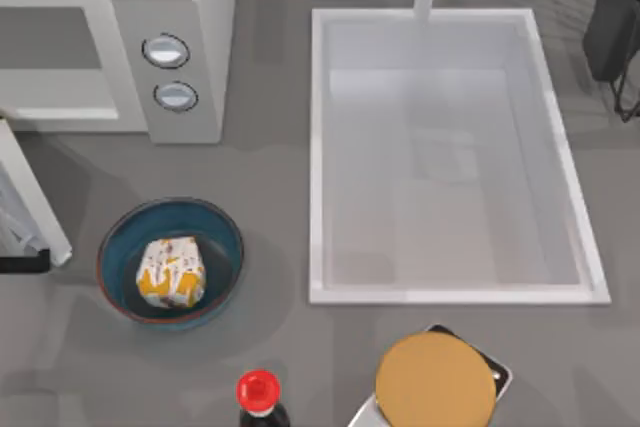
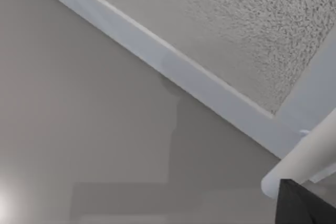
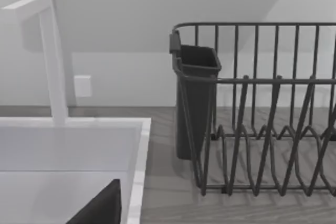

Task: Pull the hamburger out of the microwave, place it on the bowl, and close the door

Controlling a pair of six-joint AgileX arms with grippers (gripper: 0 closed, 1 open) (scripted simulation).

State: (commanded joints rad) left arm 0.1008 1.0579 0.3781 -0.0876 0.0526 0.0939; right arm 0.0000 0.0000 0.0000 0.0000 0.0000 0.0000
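The small roundish hamburger point(image 1: 171, 271), wrapped in white paper with orange-yellow print, is seen resting inside the round blue bowl point(image 1: 222, 230) with the dark inside and thin reddish-brown rim, near the table's point(image 1: 270, 197) left front. The placing step is therefore judged complete, the wrapped lump being cradled by the bowl's walls so that it cannot roll.

The large white boxy microwave point(image 1: 210, 7), with two round silver-blue knobs on a light grey panel, is set at the table's back left, and its cavity is left open. The flat white door point(image 1: 25, 202) is swung outward toward the front at the left edge, its thin bar handle point(image 2: 302, 158) being shown close up in the left wrist view beside a dark part of the arm. From this the left arm is judged to be placed at the door so that it can be pushed shut, the one step remaining. Whether the left fingers are spread or pressed together cannot be told.

In the right wrist view a white rectangular sink basin point(image 3: 79, 129) and a dark wire dish rack point(image 3: 262, 119) are faced, so the right arm is taken to be parked; its fingers' state cannot be told either.
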